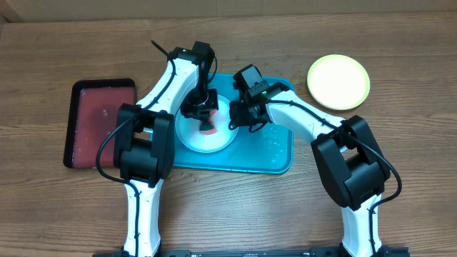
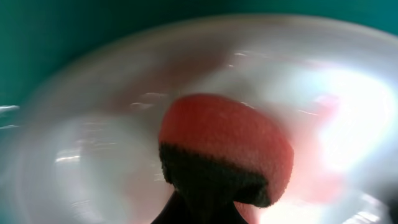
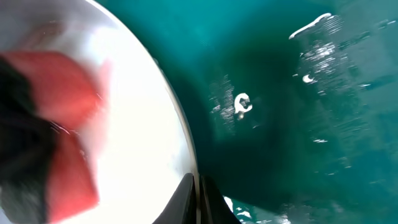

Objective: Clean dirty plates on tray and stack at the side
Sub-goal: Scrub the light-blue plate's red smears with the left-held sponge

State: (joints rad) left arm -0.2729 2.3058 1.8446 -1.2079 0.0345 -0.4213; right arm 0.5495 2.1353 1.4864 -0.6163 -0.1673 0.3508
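Closest in, the left gripper (image 1: 205,114) is clamped on a red sponge (image 2: 224,140) with a dark backing, and the sponge's face presses on the floor of the white plate (image 2: 93,143). The left wrist view is blurred. A pinkish tinge shows on the plate to the sponge's right, and we cannot tell whether it is smear or reflection.

At the plate's right edge, the right gripper (image 1: 237,123) has its fingertips (image 3: 186,198) drawn together on the rim, so we judge it to be pinching the plate to steady it. The plate lies in the left half of the turquoise tray (image 1: 275,151).

We take the step in hand to be scrubbing. To do it well we would keep the sponge flat, press lightly and work in overlapping circles from the middle out to the rim. The right grip has to be firm enough that the plate neither spins nor slides. The pinched edge cannot be wiped until that grip is moved.

The 2 arms meet closely over 1 plate, so wide strokes to the right risk knocking the sponge against the right fingers.

Farther out, a dark red tray (image 1: 100,121) sits on the table (image 1: 400,43) left of the blue one. A yellow-green plate (image 1: 338,81) lies well apart at the far right and looks clean. We see only 2 plates.
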